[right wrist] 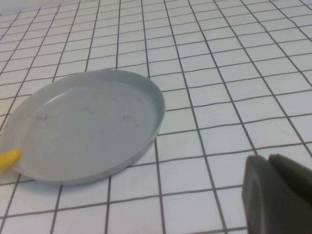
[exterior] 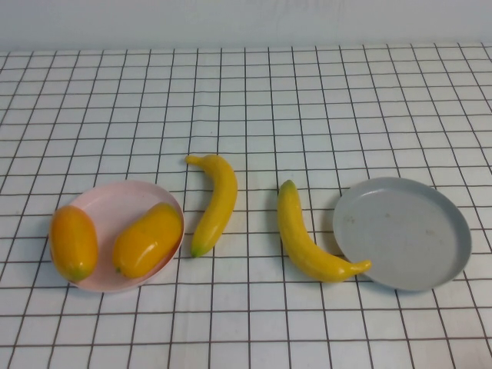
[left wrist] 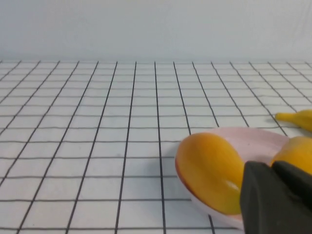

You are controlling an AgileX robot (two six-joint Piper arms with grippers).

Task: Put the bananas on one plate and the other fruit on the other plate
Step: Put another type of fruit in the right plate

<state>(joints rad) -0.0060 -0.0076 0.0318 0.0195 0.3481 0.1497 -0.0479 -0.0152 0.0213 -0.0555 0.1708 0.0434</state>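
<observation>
Bananas (exterior: 217, 201), two, lie mid-frame; you see two mangoes (exterior: 146, 239) lower left; left gripper (left wrist: 273, 168) and right gripper (right wrist: 269, 160) look closed.

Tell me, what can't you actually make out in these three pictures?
- Left pincer: left wrist view, cut off by the picture's edge; open or shut is unclear.
- Right pincer: right wrist view, likewise cut off.
- Both arms: absent from the high view.
- Banana beside the grey plate: right wrist view shows only its tip.
- Second mango on the pink plate: partly behind the left pincer.
</observation>
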